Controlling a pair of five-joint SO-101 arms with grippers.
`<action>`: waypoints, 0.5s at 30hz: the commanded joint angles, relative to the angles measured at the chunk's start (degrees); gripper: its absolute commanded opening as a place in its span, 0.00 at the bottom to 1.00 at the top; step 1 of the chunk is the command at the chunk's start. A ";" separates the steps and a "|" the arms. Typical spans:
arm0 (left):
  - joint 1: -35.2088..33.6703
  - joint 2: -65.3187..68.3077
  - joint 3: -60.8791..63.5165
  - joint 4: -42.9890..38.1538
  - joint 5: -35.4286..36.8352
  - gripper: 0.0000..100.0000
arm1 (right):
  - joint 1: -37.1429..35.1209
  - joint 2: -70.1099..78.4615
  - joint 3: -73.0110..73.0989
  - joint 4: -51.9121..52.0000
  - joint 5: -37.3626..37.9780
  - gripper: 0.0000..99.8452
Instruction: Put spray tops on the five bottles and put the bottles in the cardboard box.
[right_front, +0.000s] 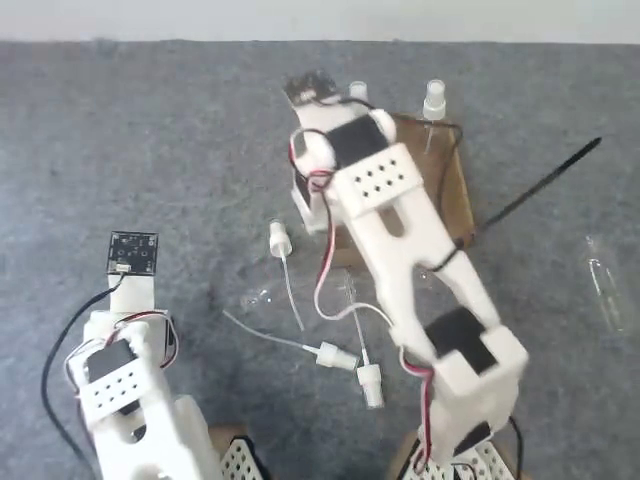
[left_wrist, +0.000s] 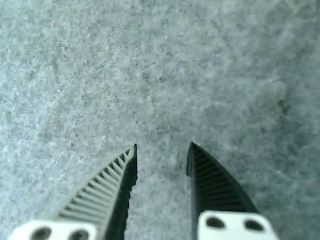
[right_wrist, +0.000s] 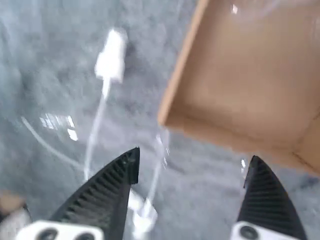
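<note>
1. Black ribbed fingers (right_wrist: 112, 190) of the right gripper (right_wrist: 192, 170) are standing wide apart and gripping nothing. They are hanging over the grey carpet (left_wrist: 160, 60) just outside one corner of the cardboard box (right_wrist: 240, 95).
2. Beyond those fingers a loose spray top (right_wrist: 111, 52) is lying on the carpet near the box wall, with its thin tube trailing back toward the gripper.
3. In the high view the right arm (right_front: 400, 230) is stretching from the lower right of the frame up to the box at upper centre, covering much of it.
4. A capped bottle (right_front: 434, 100) and a second capped bottle (right_front: 358, 92) are standing at the box's far edge, near the top of the frame. I cannot tell whether they are sitting inside it.
5. A second spray top (right_front: 335, 355) and a third spray top (right_front: 370, 385) are lying close together on the carpet at lower centre, beside the right arm, their tubes pointing different ways.
6. A clear bottle (right_front: 605, 280) is lying on its side at the right edge of the frame, well apart from the box. A black strip (right_front: 545, 180) is lying between the two.
7. The left gripper (left_wrist: 162, 150) is holding its jaws parted over bare carpet with nothing between them. The left arm (right_front: 130, 400) is sitting at the lower left of the high view.
</note>
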 joint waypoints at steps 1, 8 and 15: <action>0.00 -0.18 -0.31 -1.41 -0.35 0.15 | 1.54 -11.21 12.22 2.15 5.54 0.28; 0.00 -0.18 -0.31 -1.41 -0.35 0.15 | 8.66 -22.73 28.66 -1.01 12.75 0.29; 0.00 -0.18 -0.31 -1.41 -0.35 0.15 | 13.67 -32.22 46.95 -13.32 18.81 0.28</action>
